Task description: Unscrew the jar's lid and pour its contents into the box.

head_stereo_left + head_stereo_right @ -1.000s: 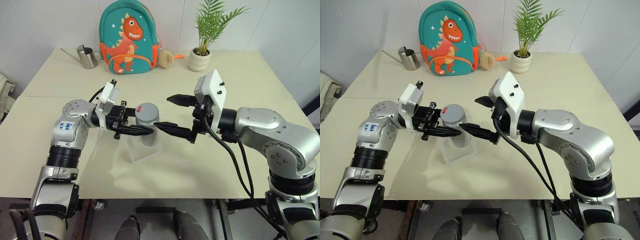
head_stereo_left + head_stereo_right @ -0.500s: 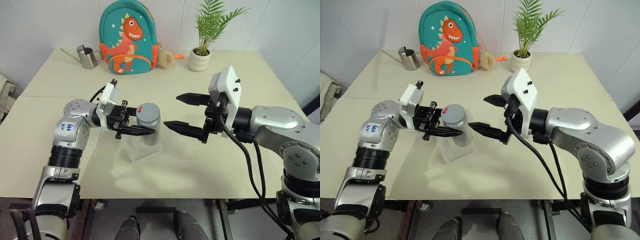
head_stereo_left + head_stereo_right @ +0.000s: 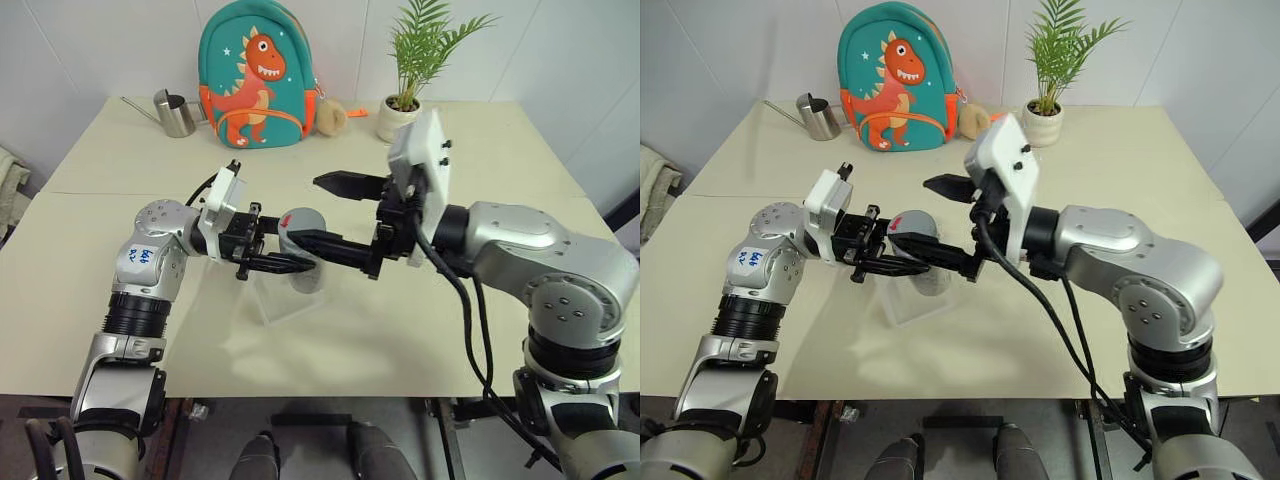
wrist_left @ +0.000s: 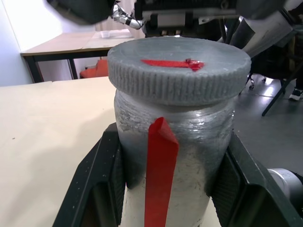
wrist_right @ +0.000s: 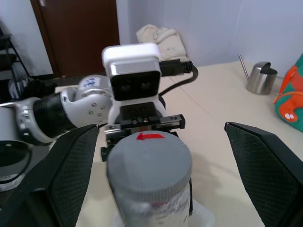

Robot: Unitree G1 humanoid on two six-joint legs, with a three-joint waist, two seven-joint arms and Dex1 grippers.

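Two arms of mine meet over the wide cream tabletop [image 3: 480,330]. Against the wall at its far edge stand a teal backpack with an orange dinosaur [image 3: 256,75], a potted green palm in a white pot [image 3: 405,105] and a small steel watering can with a long spout [image 3: 174,114].

Below my pincers, near the middle of the tabletop, sits the shallow clear plastic box with rounded corners [image 3: 283,297].

My left pincer [image 3: 292,264] points toward my right and is clamped shut around the small cylindrical jar with translucent silvery walls [image 4: 170,161], holding it upright above the box; the left wrist view shows both black fingers [image 4: 92,184] pressed against the jar's sides, with a red strip of tape running down its wall.

My right pincer [image 3: 322,210] faces the left one with its jaws spread wide, one finger on each side of the jar's top, neither one touching it in the right wrist view.

On the jar sits the round ribbed grey lid with a red mark on top [image 5: 147,158], still screwed in place. I cannot make out the contents through the cloudy walls.
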